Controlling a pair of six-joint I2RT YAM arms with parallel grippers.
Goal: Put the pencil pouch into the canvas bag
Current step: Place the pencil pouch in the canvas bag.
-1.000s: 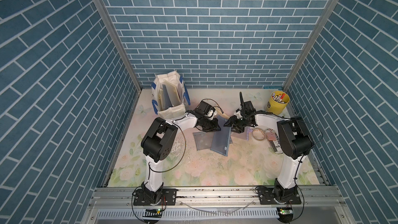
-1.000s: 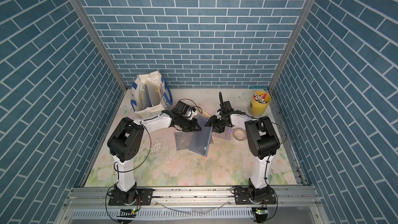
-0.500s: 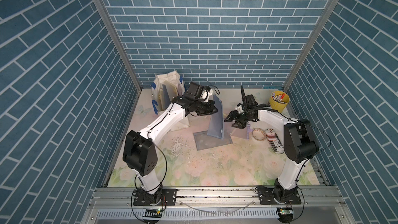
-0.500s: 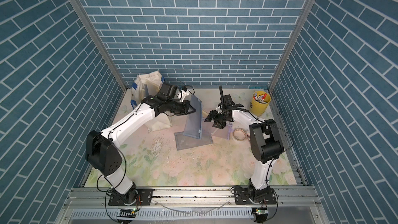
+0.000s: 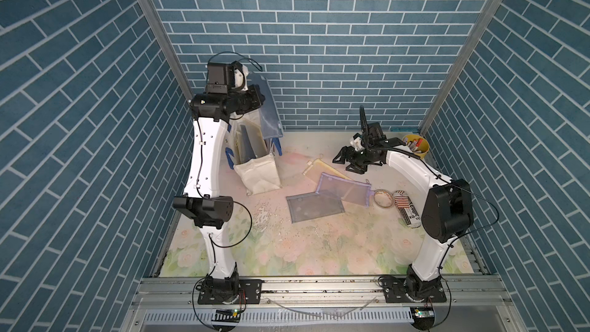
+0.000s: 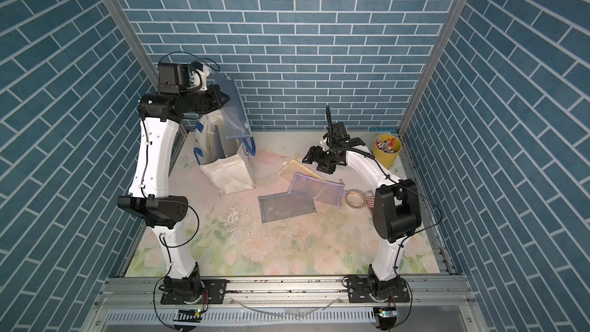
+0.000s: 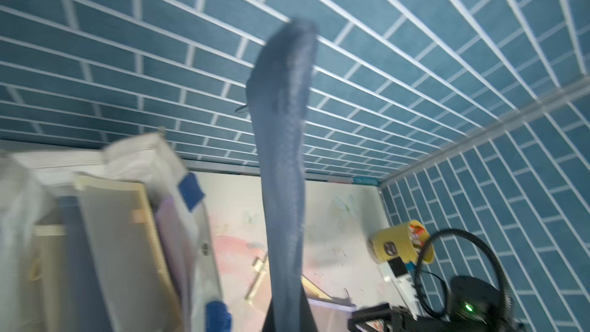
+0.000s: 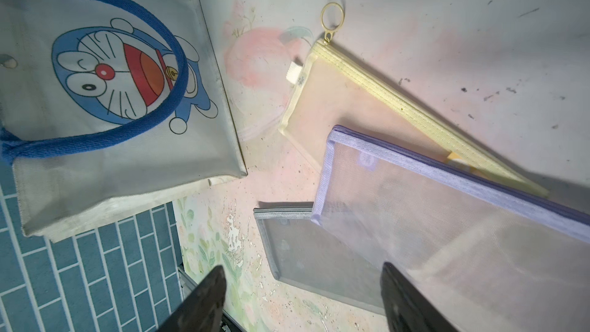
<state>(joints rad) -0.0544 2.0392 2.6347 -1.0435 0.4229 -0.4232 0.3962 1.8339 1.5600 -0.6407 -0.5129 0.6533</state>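
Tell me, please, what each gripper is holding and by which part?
The left gripper pinches the blue pouch by its side edge near the top, above the canvas bag. The right gripper is open, holding nothing.

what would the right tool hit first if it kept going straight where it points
Most likely the grey mesh pouch, lying flat straight ahead of the open right tool; the purple pouch overlapping it is close beside. Depth is unclear.

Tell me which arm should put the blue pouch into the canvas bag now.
Left. The left gripper is shut on the blue pouch, raised close by the open canvas bag. The right gripper is open and empty, low over other pouches on the table.
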